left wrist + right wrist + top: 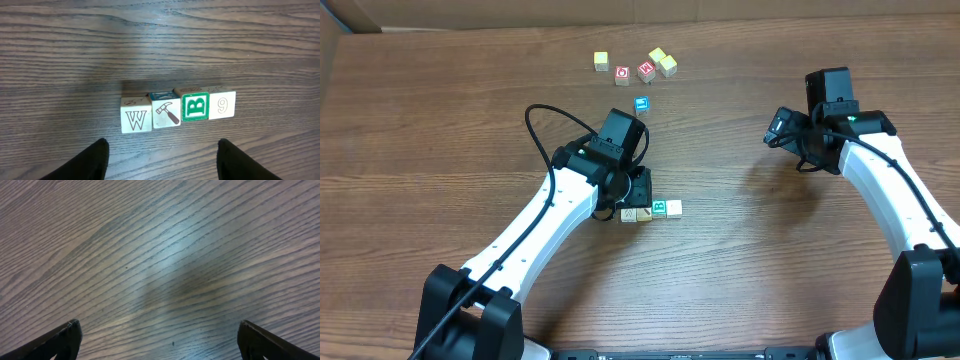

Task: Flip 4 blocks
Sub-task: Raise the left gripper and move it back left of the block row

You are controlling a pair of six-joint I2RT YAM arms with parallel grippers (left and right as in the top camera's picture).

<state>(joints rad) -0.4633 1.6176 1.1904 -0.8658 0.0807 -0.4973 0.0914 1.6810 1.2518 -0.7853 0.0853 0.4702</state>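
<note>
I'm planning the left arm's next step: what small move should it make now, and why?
Probably ease the left gripper forward over the W block and close. Its jaws stand open and empty, and the four blocks sit side by side in a row just ahead; an end block looks easiest to grip.

Blocks (659,209) beside left arm (552,205)

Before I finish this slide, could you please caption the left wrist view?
Open left gripper facing a row of four blocks: W, hammer, green B, 9, on wood table.
</note>
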